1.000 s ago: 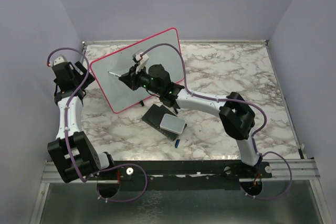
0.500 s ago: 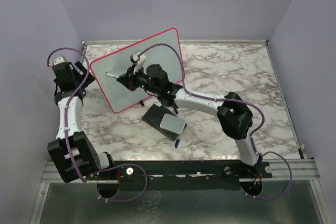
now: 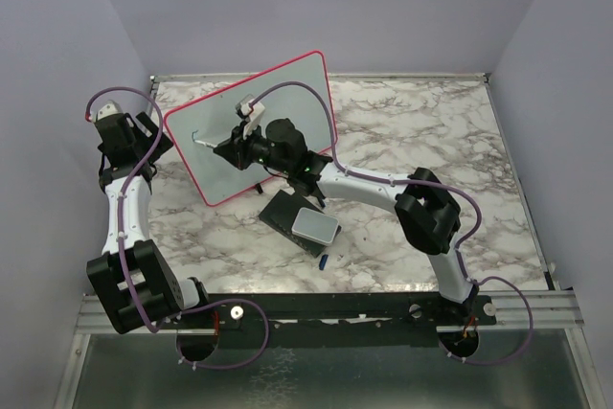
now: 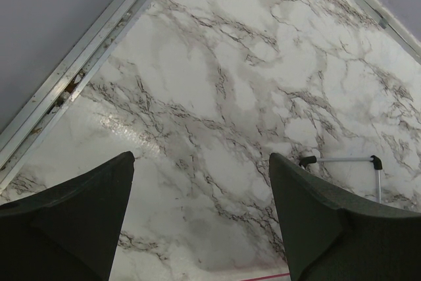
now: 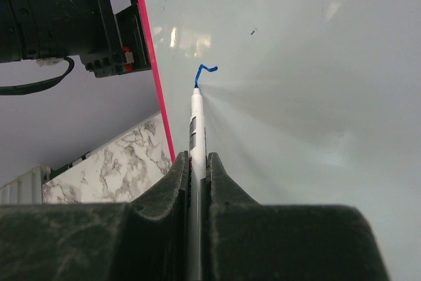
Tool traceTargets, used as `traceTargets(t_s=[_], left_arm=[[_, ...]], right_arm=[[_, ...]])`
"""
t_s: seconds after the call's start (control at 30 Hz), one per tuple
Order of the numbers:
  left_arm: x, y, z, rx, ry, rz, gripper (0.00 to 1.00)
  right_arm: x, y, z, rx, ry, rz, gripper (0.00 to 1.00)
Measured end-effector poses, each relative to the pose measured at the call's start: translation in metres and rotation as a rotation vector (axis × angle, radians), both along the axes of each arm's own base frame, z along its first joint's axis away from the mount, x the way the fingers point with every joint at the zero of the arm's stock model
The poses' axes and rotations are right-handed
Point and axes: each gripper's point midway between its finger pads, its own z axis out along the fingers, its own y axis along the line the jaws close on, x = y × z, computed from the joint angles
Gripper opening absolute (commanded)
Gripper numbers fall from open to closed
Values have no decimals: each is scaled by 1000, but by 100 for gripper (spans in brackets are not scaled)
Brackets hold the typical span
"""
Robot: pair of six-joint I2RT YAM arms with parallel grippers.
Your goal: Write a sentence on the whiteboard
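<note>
The whiteboard stands tilted on the marble table, its red-pink frame showing at the left edge. My right gripper is shut on a white marker whose tip touches the board near its upper left. Of the sentence, only a short blue stroke shows at the marker tip; no words can be read. My left gripper is open and empty behind the board's left edge. Its wrist view shows both fingers wide apart over marble, with a strip of the pink frame below.
A dark block with a grey-white pad lies in front of the board. A small blue cap lies near it. The board's wire foot rests on the marble. Purple walls enclose the table.
My right gripper has moved slightly down the board with the marker. The left arm has not moved.
</note>
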Motion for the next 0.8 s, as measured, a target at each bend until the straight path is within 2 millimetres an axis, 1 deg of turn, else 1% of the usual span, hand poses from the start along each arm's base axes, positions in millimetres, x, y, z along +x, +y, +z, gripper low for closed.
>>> traceTargets(t_s=[0.3,0.53,0.8], left_arm=[[0,0,0,0,0,1,84],[-1,2,-1,0,1,5,84],[-2,1,0,0,-1,5,84]], right_arm=[[-5,-4,-25,-50,34,11,1],[-7,-11,-50,-95,63,-18,1],[-2,-22,-55,-109,66,-78,1]])
